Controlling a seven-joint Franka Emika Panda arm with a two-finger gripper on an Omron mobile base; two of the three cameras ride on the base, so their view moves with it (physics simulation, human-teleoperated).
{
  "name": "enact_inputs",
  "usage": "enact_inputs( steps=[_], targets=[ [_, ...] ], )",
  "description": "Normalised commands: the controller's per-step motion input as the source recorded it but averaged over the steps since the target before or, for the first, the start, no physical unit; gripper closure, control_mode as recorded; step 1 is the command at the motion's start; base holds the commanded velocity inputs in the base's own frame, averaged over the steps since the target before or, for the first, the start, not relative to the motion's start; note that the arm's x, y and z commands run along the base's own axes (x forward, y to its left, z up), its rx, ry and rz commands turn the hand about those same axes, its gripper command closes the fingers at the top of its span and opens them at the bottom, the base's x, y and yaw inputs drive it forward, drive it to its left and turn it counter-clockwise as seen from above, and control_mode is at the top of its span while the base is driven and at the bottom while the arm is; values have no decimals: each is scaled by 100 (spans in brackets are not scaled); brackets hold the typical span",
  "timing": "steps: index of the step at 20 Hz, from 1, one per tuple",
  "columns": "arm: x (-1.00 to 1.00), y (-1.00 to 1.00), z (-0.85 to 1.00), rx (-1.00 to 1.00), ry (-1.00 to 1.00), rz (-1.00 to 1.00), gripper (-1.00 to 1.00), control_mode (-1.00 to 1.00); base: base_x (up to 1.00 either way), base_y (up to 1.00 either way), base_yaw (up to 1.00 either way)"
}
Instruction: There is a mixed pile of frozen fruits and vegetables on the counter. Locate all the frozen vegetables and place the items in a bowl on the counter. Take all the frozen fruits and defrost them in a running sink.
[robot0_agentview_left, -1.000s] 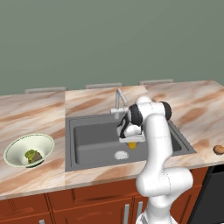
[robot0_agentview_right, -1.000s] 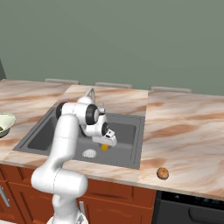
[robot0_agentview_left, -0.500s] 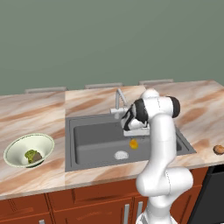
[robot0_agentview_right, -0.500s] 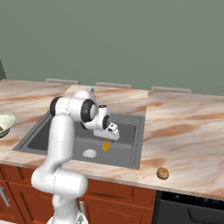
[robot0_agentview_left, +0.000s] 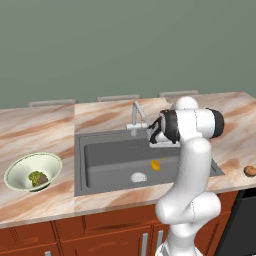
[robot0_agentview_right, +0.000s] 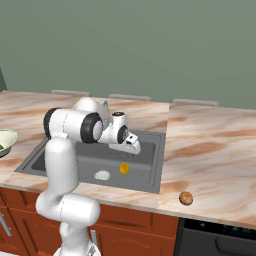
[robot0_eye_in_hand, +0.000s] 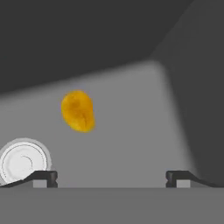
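1. Looking across the counter (robot0_agentview_left: 45, 127), I see the sink (robot0_agentview_left: 107, 160) set into it.
2. My gripper (robot0_eye_in_hand: 111, 177) hangs above the basin, jaws wide apart, holding nothing.
3. The bowl (robot0_agentview_left: 22, 172) sits left of the sink, holding the green floret (robot0_agentview_left: 34, 176) and a dark lump (robot0_agentview_left: 43, 178).
4. The yellow-orange fruit (robot0_eye_in_hand: 78, 110) lies on the sink floor, near the drain (robot0_eye_in_hand: 22, 162).
5. A brown fruit (robot0_agentview_right: 186, 198) rests on the counter, right of the sink.

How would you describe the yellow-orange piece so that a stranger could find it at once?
Look into the dark grey sink set in the marble counter. On its floor, beside the round silver drain, lies the yellow-orange oval fruit. It is the one brightly coloured thing in the basin.
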Motion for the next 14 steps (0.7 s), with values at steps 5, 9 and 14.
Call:
enact_inputs(
  steps=[5,9,14],
  targets=[
    [-24,-45,100,-6,-18,12,-100,-100,0,0,0],
    [-73,-43,100,-9,-10,8,-100,-100,0,0,0],
    [-100,-53,100,-1,-4,5,-100,-100,0,0,0]
  ],
)
